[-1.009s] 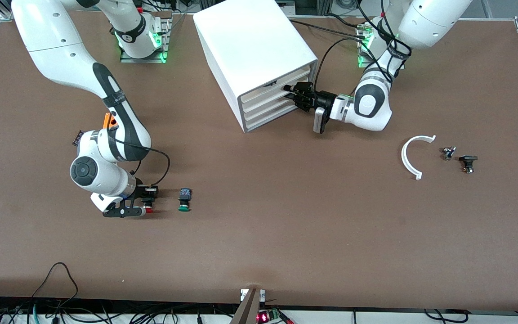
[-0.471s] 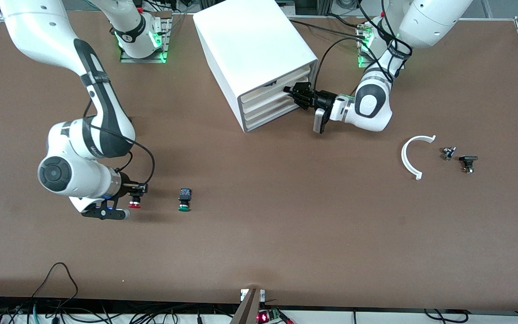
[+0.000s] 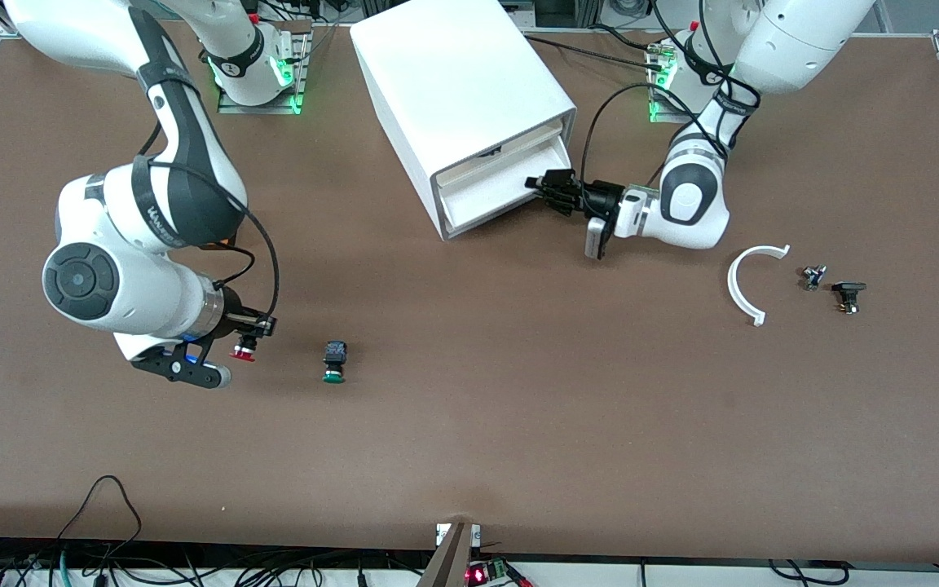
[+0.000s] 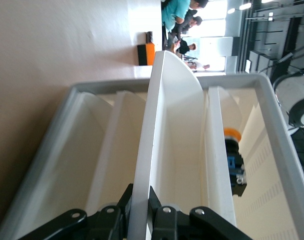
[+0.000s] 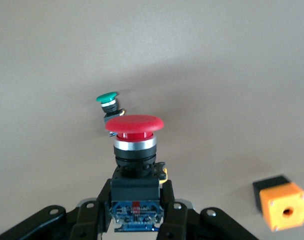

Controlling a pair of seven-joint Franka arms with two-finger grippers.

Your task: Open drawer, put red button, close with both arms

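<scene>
The big white cabinet [image 3: 453, 81] stands near the arms' bases, and its drawer [image 3: 490, 193] is partly pulled out. My left gripper [image 3: 545, 191] is shut on the drawer's cream front. In the left wrist view the fingers [image 4: 124, 200] pinch that thin front panel [image 4: 162, 130]. The red button [image 3: 242, 353] hangs well above the table toward the right arm's end, with my right gripper [image 3: 253, 334] shut on it. The right wrist view shows the red cap [image 5: 134, 125] pointing away and the black body clamped between the right gripper's [image 5: 134, 210] fingers.
A green-capped button [image 3: 333, 364] lies on the table beside the red one. An orange block [image 5: 282, 205] shows in the right wrist view. A white curved piece [image 3: 742, 285] and two small dark parts [image 3: 812, 277] [image 3: 848, 295] lie toward the left arm's end. An orange-capped button [image 4: 234, 165] lies in a neighbouring drawer.
The left gripper closed on the drawer front and drew the drawer out of the cabinet. The right arm lifted the red button off the table and shifted slightly away from the green button.
</scene>
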